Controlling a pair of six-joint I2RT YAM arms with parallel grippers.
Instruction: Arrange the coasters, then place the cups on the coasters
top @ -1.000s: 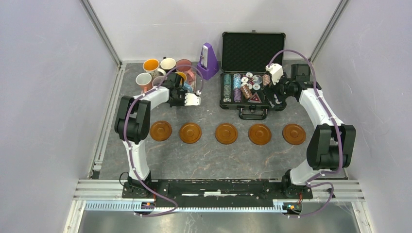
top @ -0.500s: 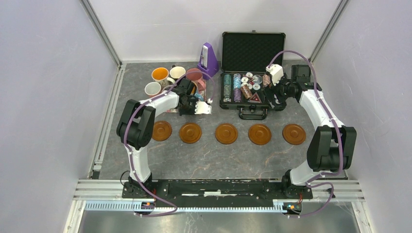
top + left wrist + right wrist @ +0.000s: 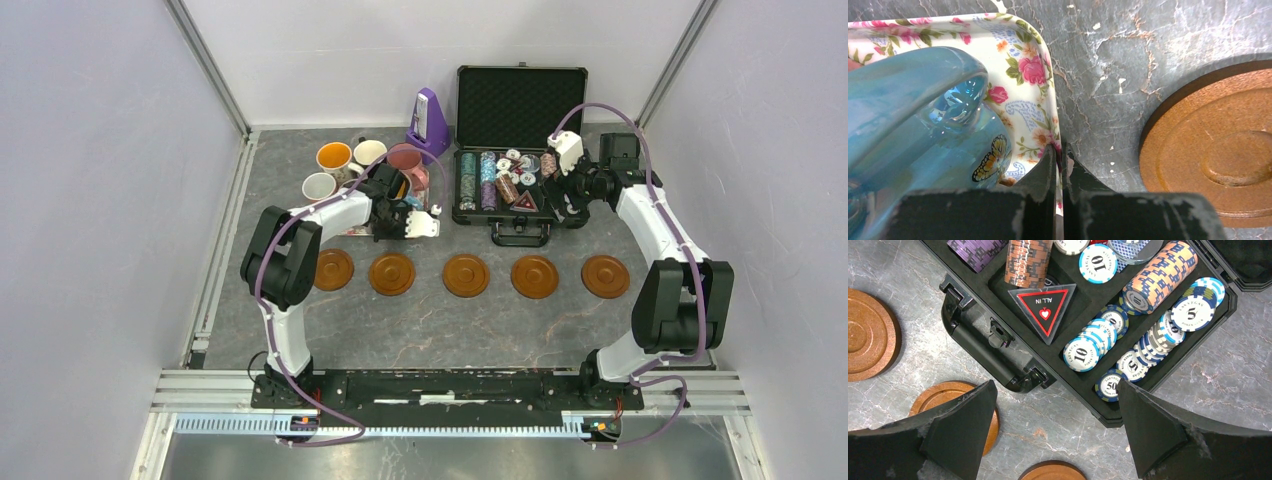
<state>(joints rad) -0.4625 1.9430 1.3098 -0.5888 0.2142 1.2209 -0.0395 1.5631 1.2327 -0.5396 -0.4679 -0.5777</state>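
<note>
Five coasters [image 3: 466, 275] lie flat on the counter [image 3: 430, 330] in a straight row from left to right, evenly spaced and not touching. Each is a round reddish-brown disc with a raised rim and concentric rings around a central boss.

The cups [image 3: 369, 151] stand upright in a cluster behind the left end of the row, apart from the coasters. There is an orange-lined cup [image 3: 334, 156], a white cup [image 3: 369, 151] beside it, a pink cup [image 3: 404, 157] to the right and a pale cup [image 3: 319, 186] nearer the front. A glossy blue cup [image 3: 898, 90] with a butterfly print stands on a flowered tray [image 3: 1038, 75], close to its corner.
</note>
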